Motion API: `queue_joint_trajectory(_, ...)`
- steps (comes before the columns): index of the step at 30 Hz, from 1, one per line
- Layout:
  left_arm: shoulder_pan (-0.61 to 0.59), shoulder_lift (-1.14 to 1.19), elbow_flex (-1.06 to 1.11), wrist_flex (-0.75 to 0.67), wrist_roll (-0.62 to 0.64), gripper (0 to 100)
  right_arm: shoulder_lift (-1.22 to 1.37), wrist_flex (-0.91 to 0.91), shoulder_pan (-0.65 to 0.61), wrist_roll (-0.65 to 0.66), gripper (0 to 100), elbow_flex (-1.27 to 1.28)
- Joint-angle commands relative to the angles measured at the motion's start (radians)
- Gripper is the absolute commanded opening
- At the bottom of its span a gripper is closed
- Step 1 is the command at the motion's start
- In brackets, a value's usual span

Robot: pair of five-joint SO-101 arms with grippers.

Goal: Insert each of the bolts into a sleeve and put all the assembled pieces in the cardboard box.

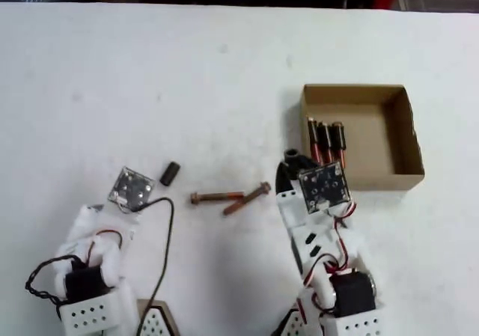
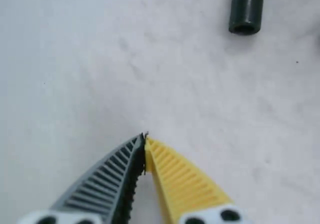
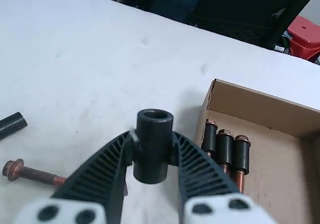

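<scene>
Sleeve [image 3: 154, 134], dark hollow cylinder, stands upright in right pincer [image 3: 153, 148]

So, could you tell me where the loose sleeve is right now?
In the high view, the loose sleeve lies on the table's left half, between the left tool and the two bare bolts.

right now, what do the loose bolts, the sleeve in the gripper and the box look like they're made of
The bolts look like metal with a copper-coloured plating: reddish sheen, flanged heads.
The sleeve, held in the right gripper, is dark and matte. It could be black plastic or blackened metal; the look leaves it open.
The box is plain brown cardboard, dull, with raw cut edges.
</scene>
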Motion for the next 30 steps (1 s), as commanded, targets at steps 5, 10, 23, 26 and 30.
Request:
queue_joint_trajectory(5,-0.005,-0.010,-0.031,0.015,-0.091,2,-0.016,-0.088,0.007,-0.025,1.7,0.011)
queue_joint_trajectory(10,-0.002,-0.010,-0.106,0.023,-0.163,2,-0.016,-0.262,0.007,-0.025,1.7,0.150)
queue_joint_trajectory(23,-0.001,-0.005,-0.354,0.264,-0.425,2,-0.015,-0.458,0.015,-0.017,1.7,0.269)
queue_joint_trajectory(26,-0.001,-0.005,-0.359,0.293,-0.471,2,-0.016,-0.472,0.033,-0.017,1.7,0.269)
queue_joint_trajectory(30,-0.001,-0.005,-0.359,0.290,-0.476,2,-0.016,-0.473,0.097,-0.023,1.7,0.269)
